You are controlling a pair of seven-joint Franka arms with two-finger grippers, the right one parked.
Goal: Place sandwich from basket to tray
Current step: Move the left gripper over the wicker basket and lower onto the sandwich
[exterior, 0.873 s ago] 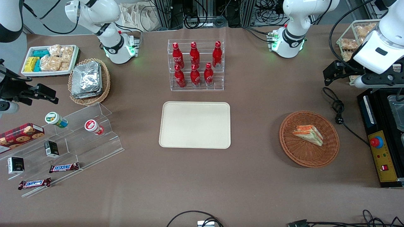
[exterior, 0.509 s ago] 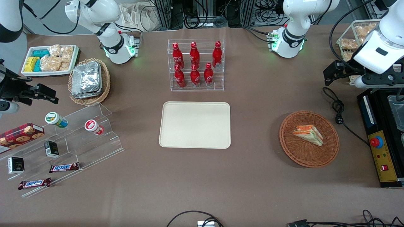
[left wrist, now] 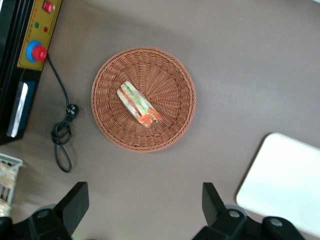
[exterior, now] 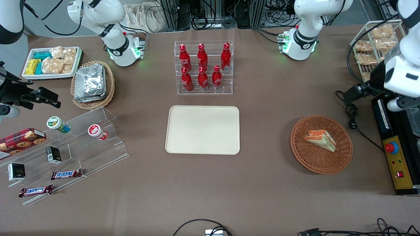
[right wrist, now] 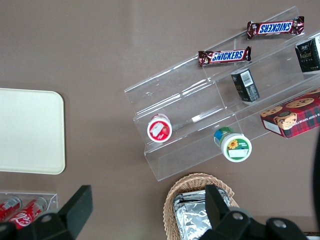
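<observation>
Sandwich (exterior: 320,140) lies in the basket (exterior: 341,160), on its side. It looks soft and light, so you should pinch its flat bread sides gently. Your fingers (left wrist: 75,202) are spread wide and hold nothing. They hang high above the worktop (exterior: 262,183), well apart from the sandwich. The tray (exterior: 202,129) waits nearby.

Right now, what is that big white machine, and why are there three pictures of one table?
It is a robot arm ending in a pincer, a two-fingered hand. One camera looks down on the whole table; the other two ride on the robots' wrists. The working arm's pincer hangs open and empty above the table, beside the brown basket. In the basket lies a sandwich. A cream tray waits at the table's middle with nothing on it, near a rack of red bottles. Nothing is held yet.
</observation>
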